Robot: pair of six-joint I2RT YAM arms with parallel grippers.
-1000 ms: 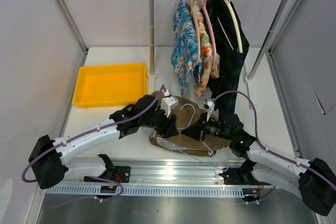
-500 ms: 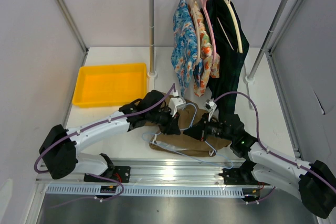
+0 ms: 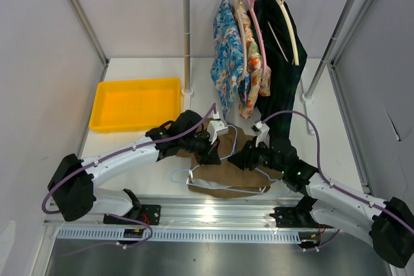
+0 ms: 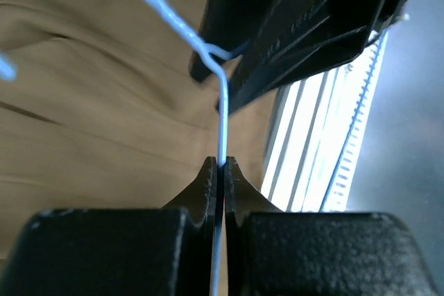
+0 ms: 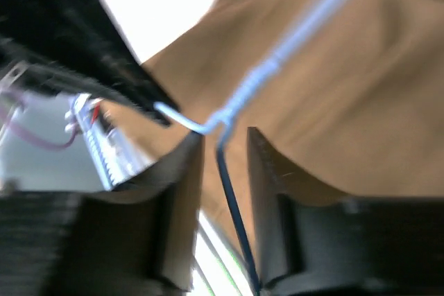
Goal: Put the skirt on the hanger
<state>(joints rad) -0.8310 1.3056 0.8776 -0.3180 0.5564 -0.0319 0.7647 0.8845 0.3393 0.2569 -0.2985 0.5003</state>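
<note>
Left wrist: left claw (image 4: 219, 163) pinches hanger (image 4: 223, 116) above skirt (image 4: 90, 123).

A thin blue-grey wire hanger (image 3: 213, 183) is over the rumpled tan skirt (image 3: 238, 176).

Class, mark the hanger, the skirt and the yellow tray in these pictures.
hanger (image 4: 223, 123): left wrist view, straight wire below the twist.
skirt (image 5: 347, 102): right wrist view, tan fabric right of the wire.
yellow tray (image 3: 134, 104): top external view, bare floor.
</note>
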